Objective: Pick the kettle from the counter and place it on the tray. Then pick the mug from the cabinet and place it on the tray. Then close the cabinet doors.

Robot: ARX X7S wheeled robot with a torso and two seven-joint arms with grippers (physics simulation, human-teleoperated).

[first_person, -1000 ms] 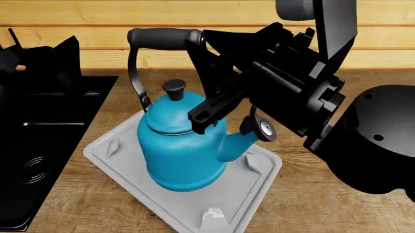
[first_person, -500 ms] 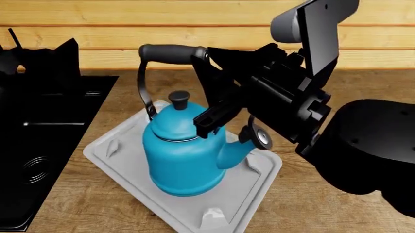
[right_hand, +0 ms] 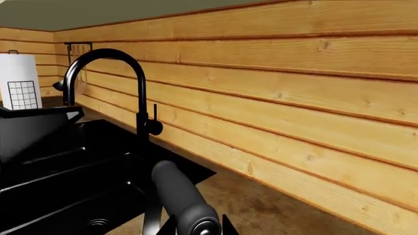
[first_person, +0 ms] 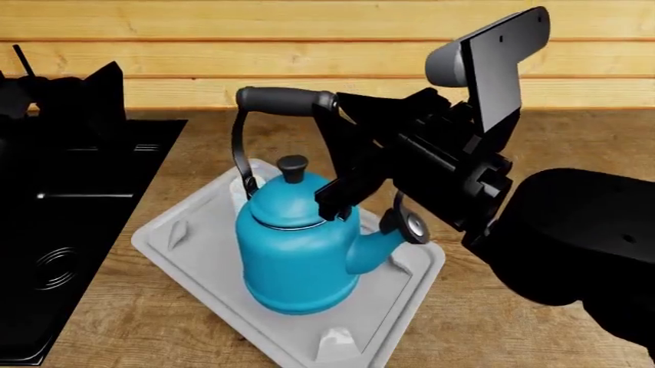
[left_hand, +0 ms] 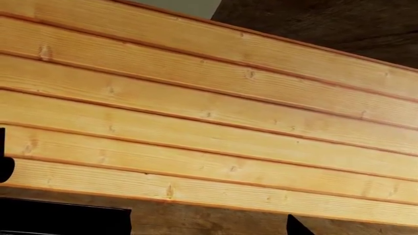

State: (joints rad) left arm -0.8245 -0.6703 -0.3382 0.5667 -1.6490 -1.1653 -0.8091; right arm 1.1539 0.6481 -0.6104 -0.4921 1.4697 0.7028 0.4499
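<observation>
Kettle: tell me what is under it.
The grey tray lies beneath the kettle, on the wooden counter. The kettle's own body covers the spot directly below it, so whether its base touches the tray cannot be seen.

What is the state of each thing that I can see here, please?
kettle: upright over the tray, lid on, handle raised; whether it rests on the tray is unclear.
tray: flat on the counter.
right claw: at the kettle handle's right end; it grips the handle.
left claw: over the sink.
tap: no water running.

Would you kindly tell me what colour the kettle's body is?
Teal-blue; the kettle shows best in the head view.
</observation>
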